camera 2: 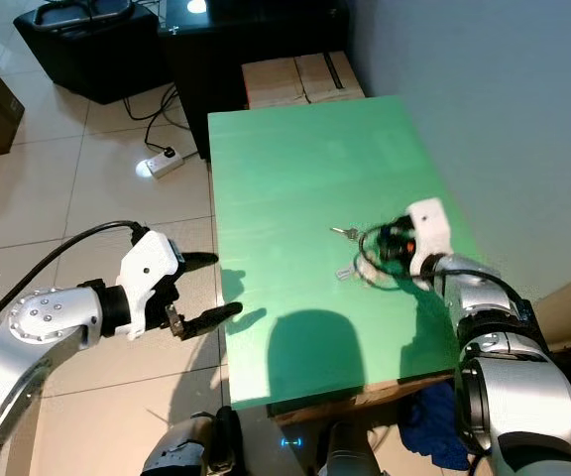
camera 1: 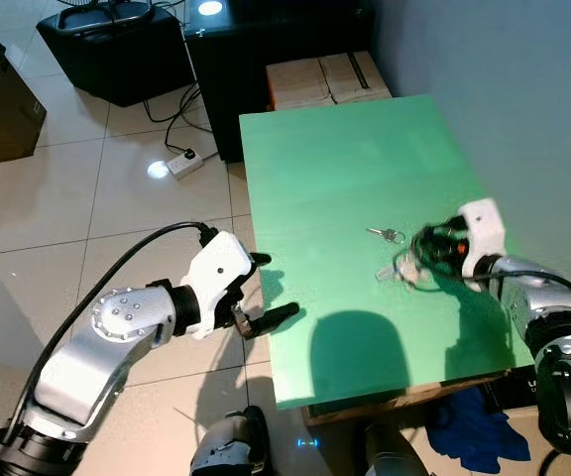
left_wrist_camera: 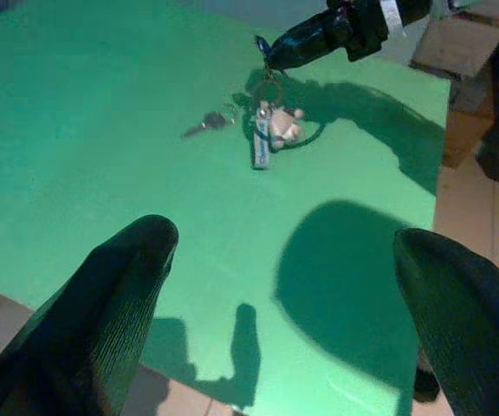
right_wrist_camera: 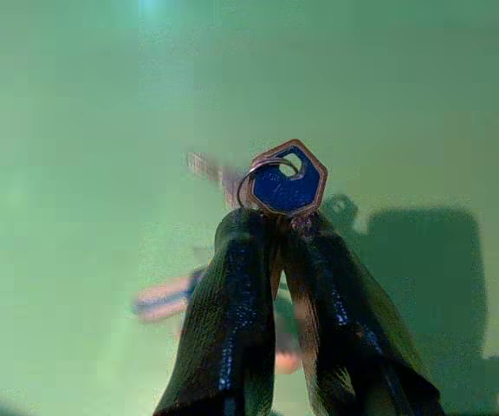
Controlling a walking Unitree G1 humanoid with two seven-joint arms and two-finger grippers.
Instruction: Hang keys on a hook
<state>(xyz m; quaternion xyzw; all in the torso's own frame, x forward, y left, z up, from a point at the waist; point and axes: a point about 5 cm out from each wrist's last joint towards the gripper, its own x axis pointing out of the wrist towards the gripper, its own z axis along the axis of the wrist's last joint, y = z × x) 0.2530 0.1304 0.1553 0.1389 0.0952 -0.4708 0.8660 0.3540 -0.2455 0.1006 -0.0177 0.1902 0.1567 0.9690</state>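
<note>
Your right pincer (right_wrist_camera: pixel 280 230) is clamped on the keys (right_wrist_camera: pixel 286 184): in the right wrist view its two black fingers (right_wrist_camera: pixel 232 303) meet just under a blue hexagonal key head and the ring threaded through it. In the head views that pincer sits low over the green desk (camera 1: pixel 345 169), toward its right side, with the rest of the bunch trailing onto the desk. One silver key (camera 1: pixel 386 235) lies flat just beyond the pincer, and a pale fob with a blue tag (left_wrist_camera: pixel 267 139) rests on the desk beside it.

Your left pincer (camera 1: pixel 264 288) hangs off the desk's left edge, over the floor, with its fingers spread wide apart and nothing between them. Its wrist camera looks across the desk at the keys and the right pincer's tip.

The desk top is a plain matte green sheet, and the robot's own shadow falls across its near end. A blue cloth (camera 1: pixel 474 426) lies on the floor by the near right corner. The wall (camera 1: pixel 504 89) along the desk's right side is pale grey-blue. The floor (camera 1: pixel 57 198) is glossy light tile. Beyond the desk's far end stand a cardboard box (camera 1: pixel 325 79) and dark furniture (camera 1: pixel 236 59). A white power strip (camera 1: pixel 181 162) with a black cable lies on the tiles to the left.
</note>
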